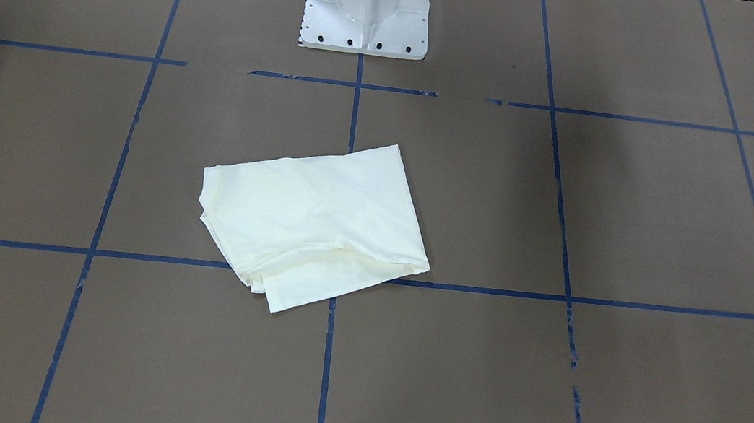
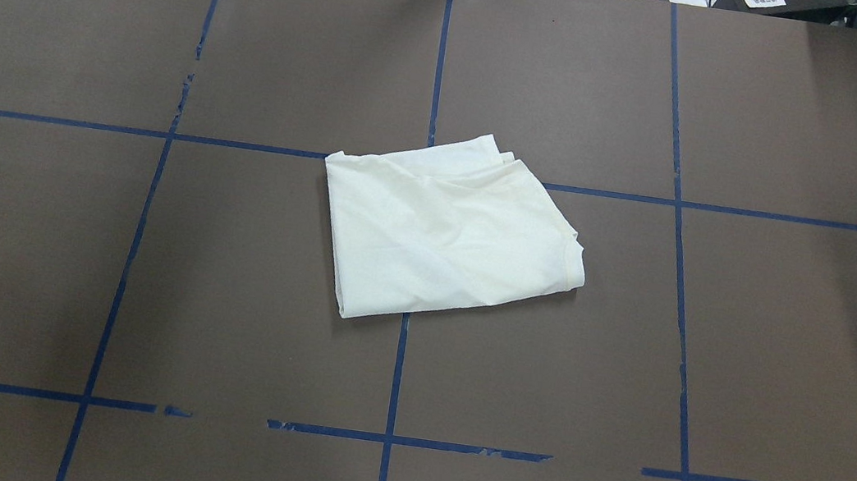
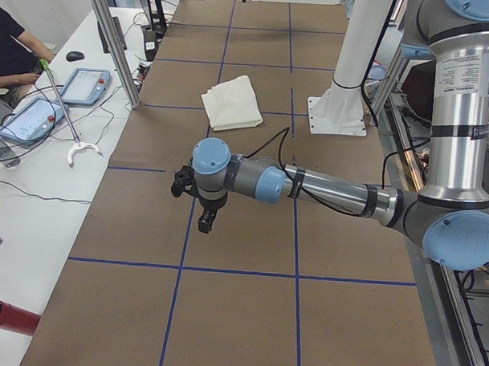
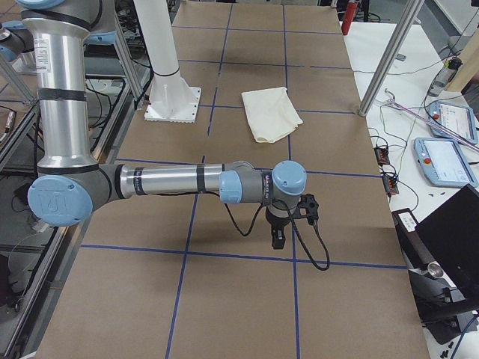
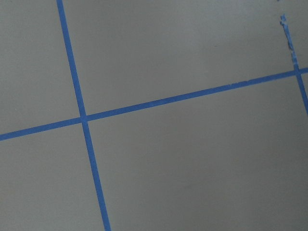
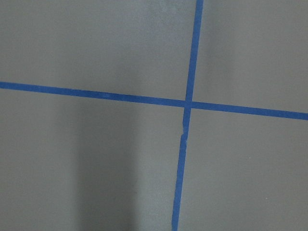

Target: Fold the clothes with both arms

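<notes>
The shirt [image 2: 450, 231] lies folded into a rough 4-sided packet near the middle of the tabletop [image 2: 752, 358], plain cream side up, turned a little askew to the blue tape lines [image 2: 398, 369]. It covers the crossing where the centre line meets the far cross line. Its ribbed neck edge is on the robot's right, and stacked layer edges show at its far corner. The white pedestal [image 1: 368, 3] stands on the near side of the shirt, well apart from it, on the same centre line. Nothing touches the shirt. The 2 arms are off at the ends of the tabletop. The left arm [image 3: 333, 190] reaches out level over the left end, its tool [image 3: 204, 224] pointing down above the brown surface, well apart from the shirt. The right arm [image 4: 172, 181] does the same over the right end, its tool [image 4: 278, 239] hanging above a tape line. The left tool is open; whether the right one is released or clenched I cannot tell. Neither has cloth in it. Both wrist views show only brown tabletop and tape crossings, 2 in the left and 1 in the right.
</notes>
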Available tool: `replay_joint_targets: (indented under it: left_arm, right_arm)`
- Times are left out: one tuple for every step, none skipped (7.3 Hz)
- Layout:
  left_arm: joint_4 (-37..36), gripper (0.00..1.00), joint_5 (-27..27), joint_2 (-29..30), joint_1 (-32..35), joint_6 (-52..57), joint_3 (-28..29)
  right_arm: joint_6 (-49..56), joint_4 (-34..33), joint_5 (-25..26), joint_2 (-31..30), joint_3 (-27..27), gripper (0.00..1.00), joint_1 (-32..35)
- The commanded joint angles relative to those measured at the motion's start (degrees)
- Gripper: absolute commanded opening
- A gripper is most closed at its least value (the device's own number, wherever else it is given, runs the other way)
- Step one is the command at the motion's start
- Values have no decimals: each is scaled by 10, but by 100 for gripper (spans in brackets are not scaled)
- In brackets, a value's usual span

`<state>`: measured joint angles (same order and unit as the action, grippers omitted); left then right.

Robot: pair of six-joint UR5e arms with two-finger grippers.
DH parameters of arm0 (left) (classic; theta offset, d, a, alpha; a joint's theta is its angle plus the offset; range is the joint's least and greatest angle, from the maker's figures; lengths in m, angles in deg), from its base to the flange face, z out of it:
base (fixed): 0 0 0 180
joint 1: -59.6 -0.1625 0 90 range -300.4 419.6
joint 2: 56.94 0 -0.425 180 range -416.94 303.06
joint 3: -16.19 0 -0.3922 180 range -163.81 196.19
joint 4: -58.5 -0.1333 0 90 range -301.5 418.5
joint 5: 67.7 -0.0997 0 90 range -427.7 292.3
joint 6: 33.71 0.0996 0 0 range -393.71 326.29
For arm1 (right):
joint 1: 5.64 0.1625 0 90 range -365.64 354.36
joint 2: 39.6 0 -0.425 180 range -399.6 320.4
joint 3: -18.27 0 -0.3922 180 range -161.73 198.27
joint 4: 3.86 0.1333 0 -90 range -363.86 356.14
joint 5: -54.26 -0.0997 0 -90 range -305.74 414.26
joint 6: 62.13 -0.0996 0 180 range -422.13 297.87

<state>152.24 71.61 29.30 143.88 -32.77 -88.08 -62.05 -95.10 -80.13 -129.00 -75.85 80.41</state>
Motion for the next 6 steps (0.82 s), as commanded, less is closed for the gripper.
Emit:
replay_joint_targets:
  left_arm:
    - [-1,100,0,-1,0,3,-3]
    - [-1,100,1,0,0,3,-3]
    - [-1,100,2,-1,0,3,-3]
    - [-2,100,3,0,0,2,-6]
    - [-2,100,3,0,0,0,-5]
    - [-1,100,5,0,0,0,-1]
  right_arm:
    - [0,0,0,0,1,100,0]
    - [0,0,0,0,1,100,0]
    - [0,0,0,0,-3,100,0]
    - [0,0,-1,0,-4,100,0]
    - [1,0,-2,0,-9,100,0]
    - [1,0,-9,0,-10,100,0]
